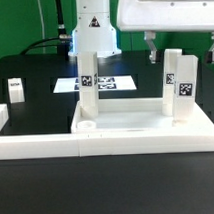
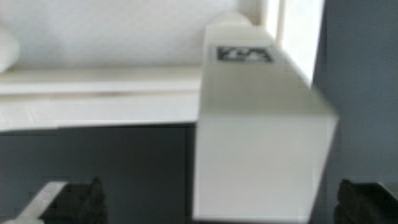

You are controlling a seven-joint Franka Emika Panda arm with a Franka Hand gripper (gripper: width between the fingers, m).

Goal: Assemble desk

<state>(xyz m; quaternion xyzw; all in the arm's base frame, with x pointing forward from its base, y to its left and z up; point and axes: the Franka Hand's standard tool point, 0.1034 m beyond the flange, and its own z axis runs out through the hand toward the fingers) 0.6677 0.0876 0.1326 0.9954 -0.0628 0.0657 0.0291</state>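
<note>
The white desk top (image 1: 146, 127) lies on the black table, rim up. Three white tagged legs stand upright on it: one at the exterior view's left (image 1: 86, 91) and two at its right (image 1: 183, 90), (image 1: 170, 68). A fourth leg (image 1: 15, 90) lies apart at the exterior view's far left. My gripper (image 1: 180, 52) hangs open just above the right-hand legs. In the wrist view a white leg (image 2: 263, 140) with a tag runs between my dark fingers (image 2: 75, 200), with a gap on each side. My gripper (image 2: 222, 200) touches nothing, and the desk top (image 2: 98, 95) shows beyond.
The marker board (image 1: 64, 84) lies flat behind the desk top, in front of the robot's white base (image 1: 93, 35). The long low white border rail (image 1: 36, 147) runs along the front left. A round socket hole (image 1: 86, 124) shows in the top's near left corner.
</note>
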